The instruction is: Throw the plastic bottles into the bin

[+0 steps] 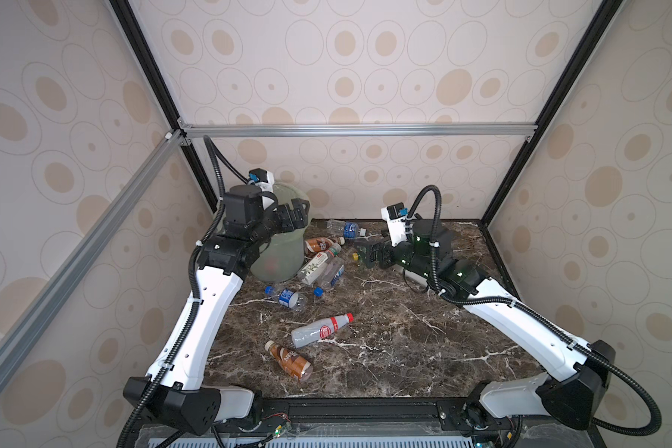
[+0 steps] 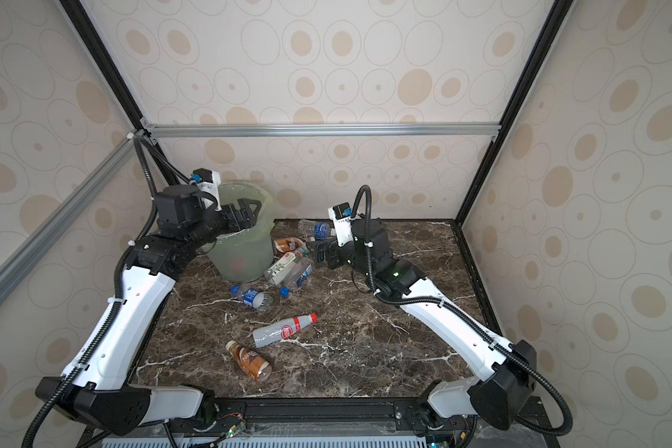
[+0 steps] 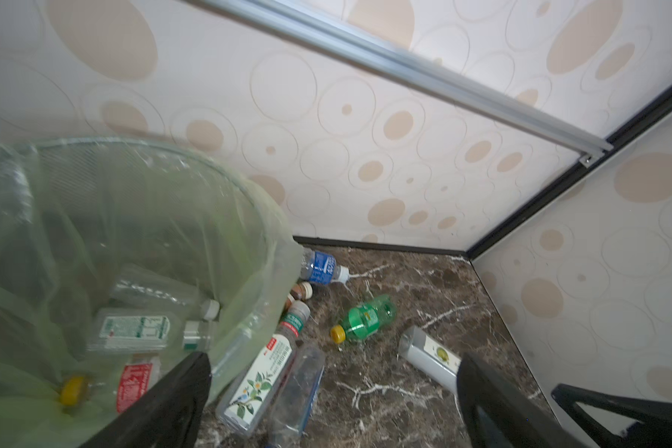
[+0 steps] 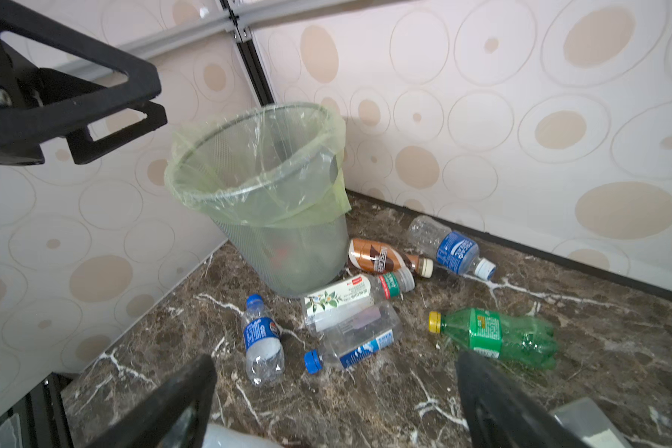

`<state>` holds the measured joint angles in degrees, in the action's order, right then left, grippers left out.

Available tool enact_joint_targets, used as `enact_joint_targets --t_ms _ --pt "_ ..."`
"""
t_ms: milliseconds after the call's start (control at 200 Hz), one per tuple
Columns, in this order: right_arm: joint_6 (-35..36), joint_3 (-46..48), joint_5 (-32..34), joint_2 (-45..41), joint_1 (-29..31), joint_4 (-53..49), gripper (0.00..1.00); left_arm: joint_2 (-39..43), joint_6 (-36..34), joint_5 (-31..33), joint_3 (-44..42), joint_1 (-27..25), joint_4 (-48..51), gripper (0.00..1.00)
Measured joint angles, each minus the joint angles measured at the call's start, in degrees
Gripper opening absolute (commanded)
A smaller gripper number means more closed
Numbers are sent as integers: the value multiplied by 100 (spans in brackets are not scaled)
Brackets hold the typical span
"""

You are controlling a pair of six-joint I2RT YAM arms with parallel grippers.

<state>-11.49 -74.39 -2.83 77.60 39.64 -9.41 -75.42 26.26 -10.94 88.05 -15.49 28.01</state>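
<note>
Surface: dark brown marble-look tabletop with white veining. It is boxed on three sides by walls papered cream with tan ovals. A silver frame rail crosses the back wall, with black posts at the corners.

The bin stands upright in the far-left corner — pale green, translucent, a thin green bag folded over its rim. The left wrist view shows several plastic bottles inside, among them a clear one with a white cap and a red-labelled one.

Lying against the bin's right side:
- a brown-labelled bottle
- a floral-label bottle
- a clear blue-capped bottle touching the floral one

A blue-label bottle lies by the back wall. A crushed blue-label bottle lies just in front of the bin. The green bottle, dented and yellow-capped, lies apart to the right. At mid-table lies a red-capped bottle, with a second brown bottle near it toward the front.

The left gripper hovers above the bin's right rim — jaws wide, nothing between them. The right gripper hovers well above the green bottle, jaws spread wide and empty.
</note>
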Motion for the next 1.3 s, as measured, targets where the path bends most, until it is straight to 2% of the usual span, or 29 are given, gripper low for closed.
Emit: enact_joint_targets --t_ms 260,565,980,1300 --pt "92 981 -313 4 90 -179 100 809 520 -428 -1425 -494 -544 99" --pt "107 2006 -225 544 820 -83 100 1191 1064 -776 -2597 -649 -1036 99" --pt "-203 2133 214 1416 1727 719 100 1338 1552 -970 -2695 -640 -1193 99" --pt "-365 2168 1132 1919 2214 1158 100 1327 1888 -1167 -2702 -444 -1438 99"
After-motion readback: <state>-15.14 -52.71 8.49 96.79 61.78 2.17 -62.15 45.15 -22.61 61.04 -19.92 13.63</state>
